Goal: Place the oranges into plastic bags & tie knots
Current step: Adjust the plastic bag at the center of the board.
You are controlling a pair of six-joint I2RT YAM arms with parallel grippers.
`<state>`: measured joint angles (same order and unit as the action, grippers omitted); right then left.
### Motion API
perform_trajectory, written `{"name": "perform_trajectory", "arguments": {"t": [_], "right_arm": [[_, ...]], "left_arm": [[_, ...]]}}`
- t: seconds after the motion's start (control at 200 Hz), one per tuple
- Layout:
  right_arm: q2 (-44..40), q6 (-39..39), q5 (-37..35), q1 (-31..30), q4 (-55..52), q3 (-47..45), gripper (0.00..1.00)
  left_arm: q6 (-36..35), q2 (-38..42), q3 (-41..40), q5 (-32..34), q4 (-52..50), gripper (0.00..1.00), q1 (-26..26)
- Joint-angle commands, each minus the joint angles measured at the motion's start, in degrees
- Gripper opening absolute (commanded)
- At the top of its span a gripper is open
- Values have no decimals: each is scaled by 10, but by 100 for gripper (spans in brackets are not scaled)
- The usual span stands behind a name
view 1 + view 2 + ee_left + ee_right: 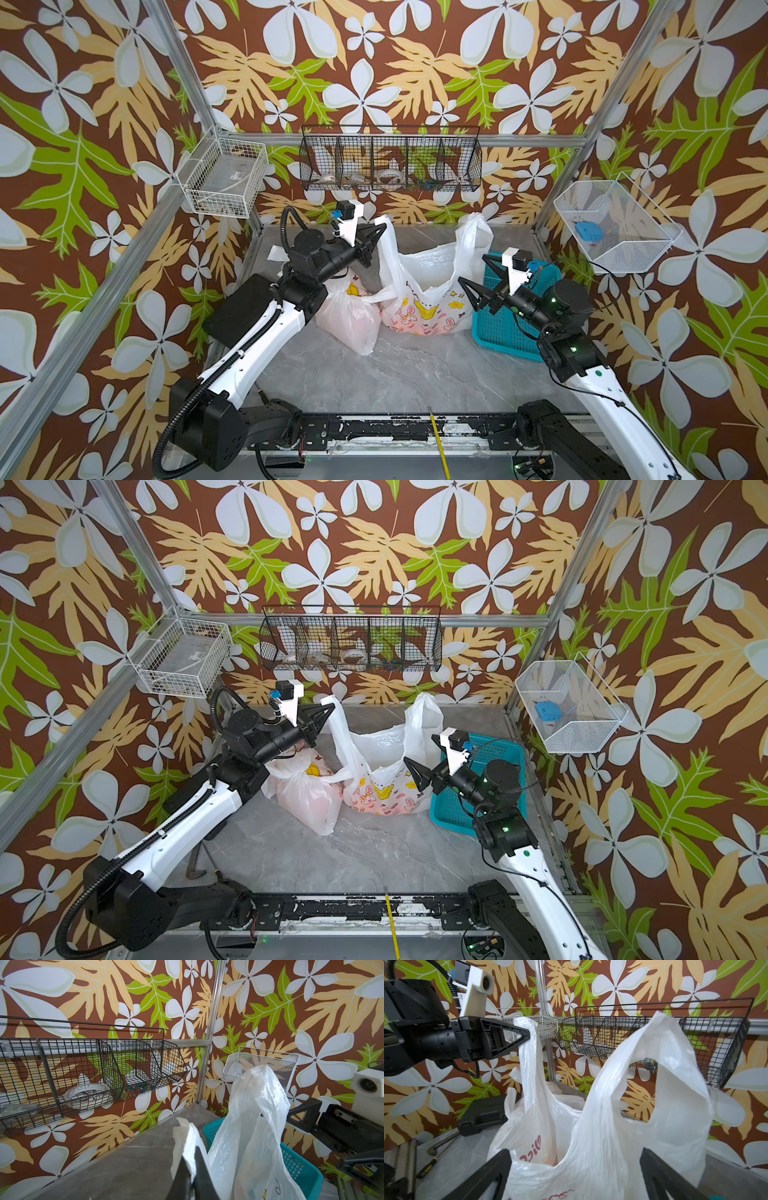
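My left gripper [380,226] is clamped on one handle of the open plastic bag [419,307], lifting it at the bag's 11 o'clock. My right gripper [473,270] is spread wide at the bag's 3 o'clock, just beside the free handle [478,232] and gripping nothing. A knotted bag [353,324] crowds in at 9 o'clock, touching. The teal basket [498,332] sits at 3 o'clock, beneath my right arm.
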<state>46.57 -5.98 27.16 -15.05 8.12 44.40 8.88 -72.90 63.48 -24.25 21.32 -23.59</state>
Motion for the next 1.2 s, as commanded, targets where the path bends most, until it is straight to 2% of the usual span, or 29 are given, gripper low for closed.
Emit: {"name": "perform_trajectory", "arguments": {"t": [0.0,0.14,0.285,0.345,0.505,0.656,0.801,0.911,1.131,1.196], "right_arm": [[7,33,-137,-8,3,9,99],[2,58,-108,2,5,7,99],[25,22,95,113,34,18,99],[42,28,134,135,35,28,99],[101,50,234,147,25,74,99],[147,52,251,148,34,100,99],[166,52,234,149,44,108,99],[183,47,257,151,50,113,99],[187,34,296,150,71,105,99],[188,40,291,132,56,108,99]], "left_arm": [[3,3,-1,-2,21,0,1],[3,4,-2,-5,23,0,1],[9,0,-2,-11,27,0,1],[13,-1,-2,-14,31,0,1],[18,-6,-2,-18,37,0,1],[17,-7,-1,-18,33,0,1],[14,-7,1,-15,27,0,1],[16,-7,2,-19,27,0,1],[16,-9,3,-18,27,0,1],[15,-12,5,-19,27,0,1]]}}
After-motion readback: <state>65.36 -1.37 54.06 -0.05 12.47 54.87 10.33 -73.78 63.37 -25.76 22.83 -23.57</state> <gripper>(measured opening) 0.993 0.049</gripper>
